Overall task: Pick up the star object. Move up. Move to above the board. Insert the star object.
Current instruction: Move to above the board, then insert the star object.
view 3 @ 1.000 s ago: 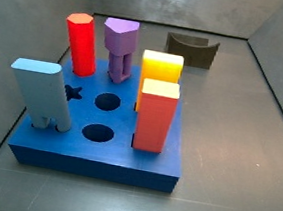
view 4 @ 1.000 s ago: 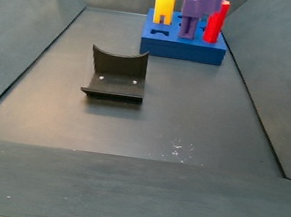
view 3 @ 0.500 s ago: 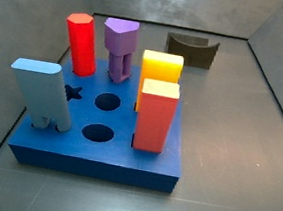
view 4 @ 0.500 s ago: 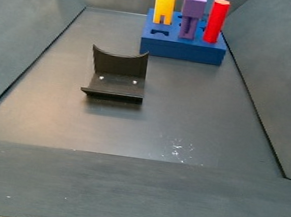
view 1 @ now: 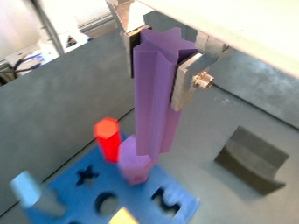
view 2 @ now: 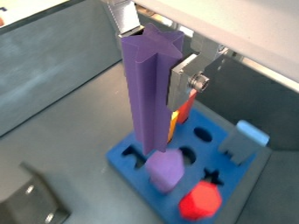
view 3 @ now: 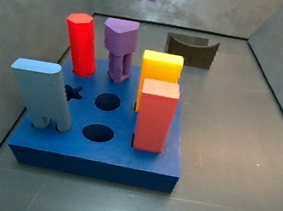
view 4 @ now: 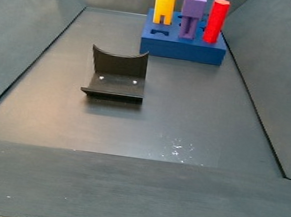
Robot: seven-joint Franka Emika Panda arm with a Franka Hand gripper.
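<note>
Red peg [view 3: 79,42], yellow block [view 3: 162,65], orange block [view 3: 156,114] — upright; fixture [view 4: 115,73] apart.

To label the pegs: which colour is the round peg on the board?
Red, clearest in a side view; the gripper holds the star object.

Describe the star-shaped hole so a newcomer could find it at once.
Start at the blue board, crowded with pegs, below the claw that holds the star object. The star hole lies just beside the light blue peg. Its neighbouring holes are round; it alone has points.
</note>
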